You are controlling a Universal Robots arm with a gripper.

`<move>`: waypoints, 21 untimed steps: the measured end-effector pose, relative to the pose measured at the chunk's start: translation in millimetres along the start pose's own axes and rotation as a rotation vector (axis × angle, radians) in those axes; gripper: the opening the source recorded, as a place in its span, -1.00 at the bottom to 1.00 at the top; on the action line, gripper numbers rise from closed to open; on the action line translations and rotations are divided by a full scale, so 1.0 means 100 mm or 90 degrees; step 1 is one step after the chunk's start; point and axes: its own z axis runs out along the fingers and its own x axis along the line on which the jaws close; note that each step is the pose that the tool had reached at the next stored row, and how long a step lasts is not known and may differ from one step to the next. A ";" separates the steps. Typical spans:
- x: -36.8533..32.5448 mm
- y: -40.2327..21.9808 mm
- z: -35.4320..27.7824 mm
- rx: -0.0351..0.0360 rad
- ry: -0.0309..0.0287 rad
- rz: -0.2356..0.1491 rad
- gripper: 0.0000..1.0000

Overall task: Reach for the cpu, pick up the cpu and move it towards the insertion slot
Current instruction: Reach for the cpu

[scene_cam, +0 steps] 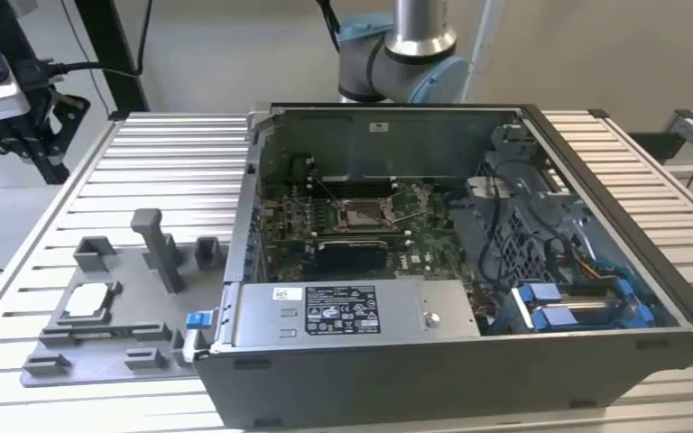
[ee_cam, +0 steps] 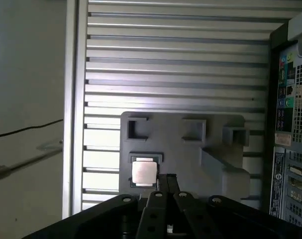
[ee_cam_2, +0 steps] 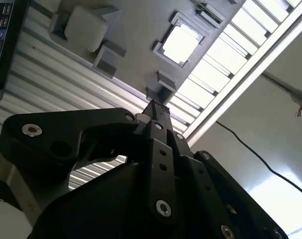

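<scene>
The cpu [scene_cam: 87, 302] lies flat in a square pocket of the grey plastic tray [scene_cam: 142, 336], silvery top face up, at the exterior view's left. It also appears in both wrist views as the cpu [ee_cam: 143, 173] and the cpu [ee_cam_2: 179, 44]. My gripper [scene_cam: 43, 158] hangs high above the table's far left corner, well apart from the chip. Its black fingers [ee_cam: 166, 183] are pressed together and hold nothing. The insertion slot [scene_cam: 364, 214], with a metal frame and brownish centre, sits on the motherboard inside the open case.
The open computer case [scene_cam: 443, 361] fills the table's middle and right. The tray carries raised blocks and a tall post [scene_cam: 154, 244]. The arm's base [scene_cam: 401, 63] stands behind the case. A cable [ee_cam: 26, 129] lies on the floor beyond the ribbed table's edge.
</scene>
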 end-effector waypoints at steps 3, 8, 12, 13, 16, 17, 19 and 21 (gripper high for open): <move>0.067 -0.066 0.017 -0.0001 -0.0001 0.000 -1.00; 0.145 -0.104 0.036 -0.0001 -0.0002 0.000 -1.00; 0.149 -0.104 0.039 0.0000 -0.0001 0.000 -1.00; 0.150 -0.104 0.039 -0.0001 -0.0001 0.000 -1.00; 0.153 -0.104 0.041 -0.0001 -0.0001 0.000 1.00; 0.154 -0.104 0.041 -0.0001 -0.0001 0.000 1.00; 0.156 -0.104 0.042 0.0000 -0.0001 0.000 1.00; 0.158 -0.104 0.044 0.0000 -0.0001 0.000 1.00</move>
